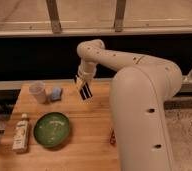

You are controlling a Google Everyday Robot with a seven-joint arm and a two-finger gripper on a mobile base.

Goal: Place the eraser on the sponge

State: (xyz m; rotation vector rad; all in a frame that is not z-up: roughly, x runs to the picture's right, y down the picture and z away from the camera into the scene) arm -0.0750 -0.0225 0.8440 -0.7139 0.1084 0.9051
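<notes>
My gripper (pixel 83 86) hangs from the white arm above the back middle of the wooden table (pixel 89 125). It is shut on the eraser (pixel 85 90), a small black block with white stripes that sticks out below the fingers, tilted. The sponge (pixel 56 92), a small light-blue block, lies on the table to the left of the gripper, beside the clear plastic cup (pixel 37 92). The eraser is held in the air, to the right of the sponge and apart from it.
A green plate (pixel 52 129) sits at the front left, with a pale bottle (pixel 21 132) lying left of it near the table's edge. A reddish-brown oblong object (pixel 111 137) peeks out beside my arm's large white body (pixel 144 120), which covers the table's right side.
</notes>
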